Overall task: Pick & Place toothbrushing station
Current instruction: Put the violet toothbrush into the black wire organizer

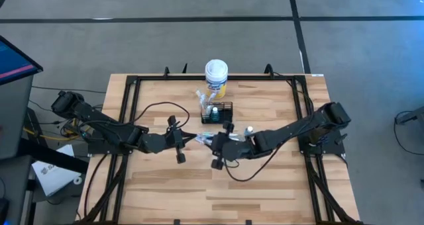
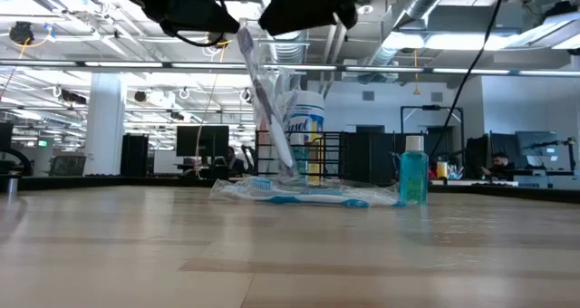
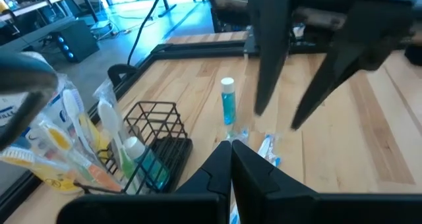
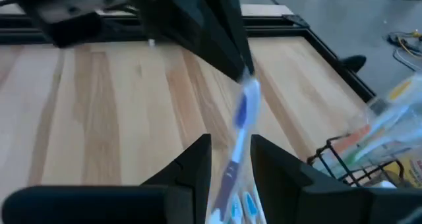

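The wooden table (image 1: pixel 265 185) carries everything, with the left arm reaching in from one side and the right arm from the other, their grippers meeting near its middle. Beyond both grippers, toward the far edge, stands the yellow canister (image 1: pixel 216 76) with its white lid, and just in front of it sits the toothbrushing station (image 1: pixel 218 112), a low black wire-mesh caddy already holding wrapped toothbrushes and a small bottle. The left gripper (image 1: pixel 196 140) has its fingers pressed together on the upper end of a packaged toothbrush (image 4: pixel 242 118), holding it tilted above the table. The right gripper (image 4: pixel 229 159) faces it, fingers partly apart near the same package's upper end. Just beside the right gripper stands a small blue mouthwash bottle (image 2: pixel 413 170).
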Robot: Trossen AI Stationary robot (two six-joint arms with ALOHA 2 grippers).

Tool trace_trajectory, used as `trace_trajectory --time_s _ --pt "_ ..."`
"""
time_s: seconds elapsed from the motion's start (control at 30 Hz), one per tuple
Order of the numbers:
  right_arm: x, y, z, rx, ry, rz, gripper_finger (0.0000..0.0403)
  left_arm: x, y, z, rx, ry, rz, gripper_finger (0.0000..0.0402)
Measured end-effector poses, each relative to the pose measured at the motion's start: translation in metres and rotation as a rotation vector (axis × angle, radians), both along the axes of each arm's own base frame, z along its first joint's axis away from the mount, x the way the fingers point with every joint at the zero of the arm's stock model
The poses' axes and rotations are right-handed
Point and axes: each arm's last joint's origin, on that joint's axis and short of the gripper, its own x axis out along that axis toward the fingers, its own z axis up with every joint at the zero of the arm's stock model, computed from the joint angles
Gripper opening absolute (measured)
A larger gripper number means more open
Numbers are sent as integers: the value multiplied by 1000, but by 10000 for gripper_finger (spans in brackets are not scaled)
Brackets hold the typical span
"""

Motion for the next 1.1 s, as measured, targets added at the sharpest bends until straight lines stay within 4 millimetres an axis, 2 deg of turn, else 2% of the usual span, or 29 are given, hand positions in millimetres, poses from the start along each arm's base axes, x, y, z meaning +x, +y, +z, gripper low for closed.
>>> trace_trajectory --time_s 0.2,0.53,0.83,0.93,1.1 --pt "4 -5 -10 -3 11 -16 97 0 0 1 -5 -6 2 0" --pt "7 -7 -8 25 -27 -29 97 0 0 1 -7 -7 2 0" --pt "18 -9 -31 16 -1 -45 97 0 0 1 -9 -9 3 0" --pt "21 -13 -24 28 -37 -54 97 0 0 1 -10 -10 3 0" --pt "22 -17 -27 28 -35 -68 97 0 0 1 -11 -12 3 0"
